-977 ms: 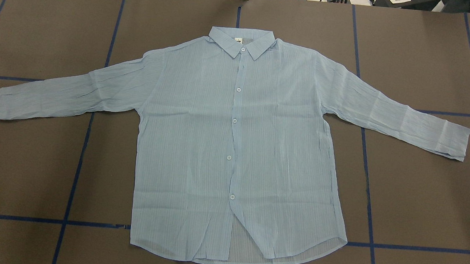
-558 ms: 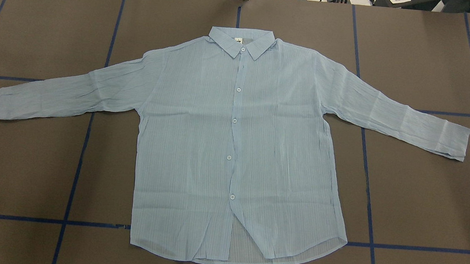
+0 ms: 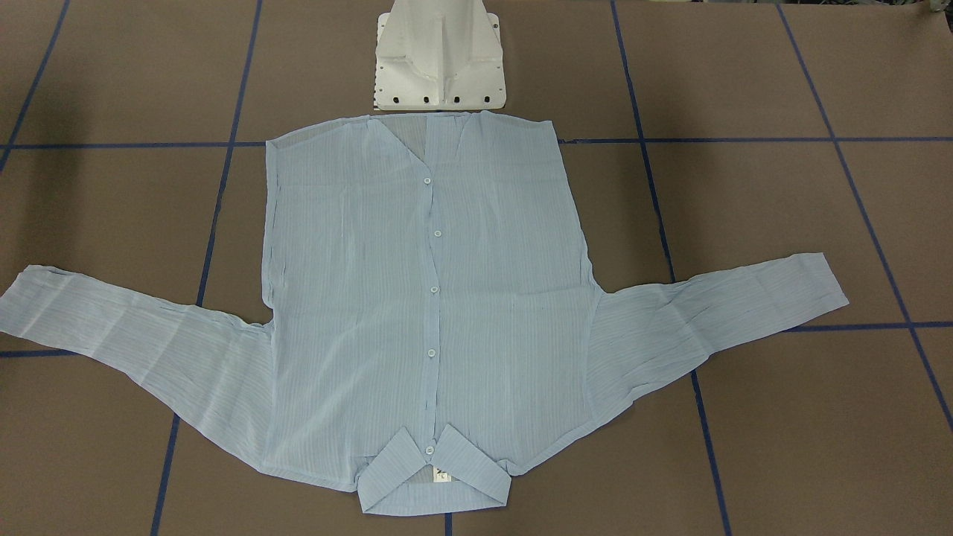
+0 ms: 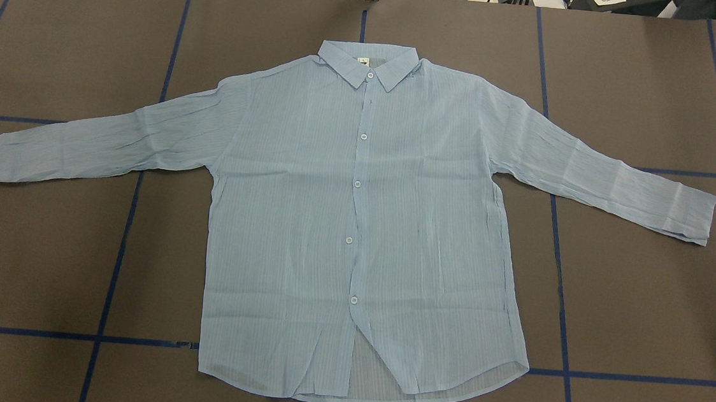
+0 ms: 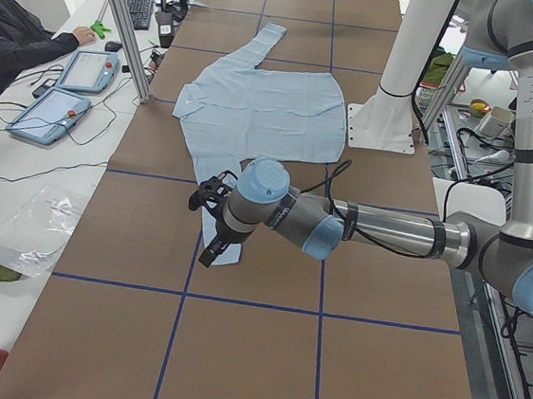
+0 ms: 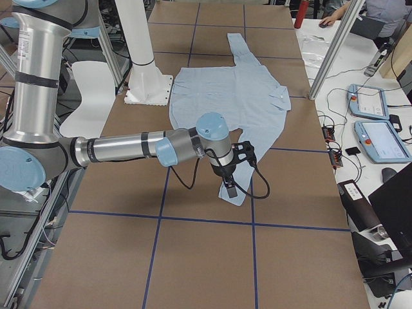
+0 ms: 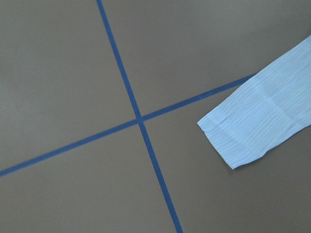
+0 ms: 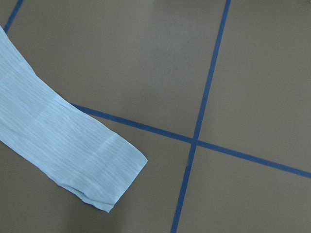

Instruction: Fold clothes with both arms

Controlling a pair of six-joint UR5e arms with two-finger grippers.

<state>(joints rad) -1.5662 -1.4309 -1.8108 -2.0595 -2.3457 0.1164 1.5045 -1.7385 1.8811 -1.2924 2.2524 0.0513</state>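
While the shirt (image 4: pixel 356 226) lies spread on your table (image 4: pixel 41 253), the left gripper (image 5: pixel 206 253) and right gripper (image 6: pixel 229 190) hang over its cuffs (image 7: pixel 252 126) — parted or closed, you can't tell.

Count recorded: one shirt (image 4: pixel 292 221), five buttons (image 4: pixel 356 182) on it, one pedestal base (image 3: pixel 439 59), one left arm (image 5: pixel 387 233), one right arm (image 6: pixel 122 148).

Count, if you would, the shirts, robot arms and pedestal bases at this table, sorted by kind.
Light blue shirt: 1
Robot arms: 2, the left arm and the right arm
White pedestal base: 1
Total: 4
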